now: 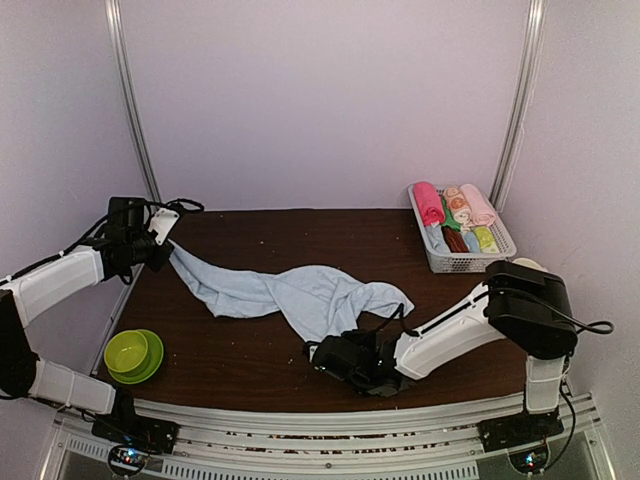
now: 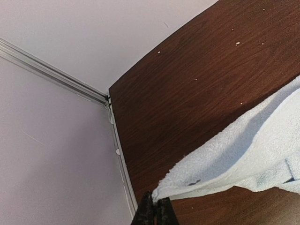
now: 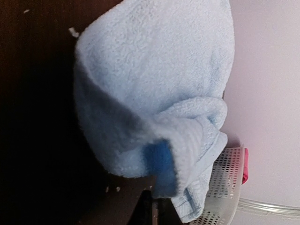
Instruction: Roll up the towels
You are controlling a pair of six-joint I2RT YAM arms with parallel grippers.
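Two grippers, one item. Left gripper [image 2: 155,207]: jaws pinched shut on a corner of the light blue towel [image 1: 290,295], held up at the table's [image 1: 250,375] far-left edge. Right gripper [image 3: 149,208]: fingers at the towel's near hem; whether clamped, cannot tell. Towel: sags across mid-table, rumpled. Handling, judged: light, limp terry, non-slip, unbreakable; take by corners or hem, pull taut. Pink towel [image 1: 428,203]: rolled, in the basket [image 1: 465,264].
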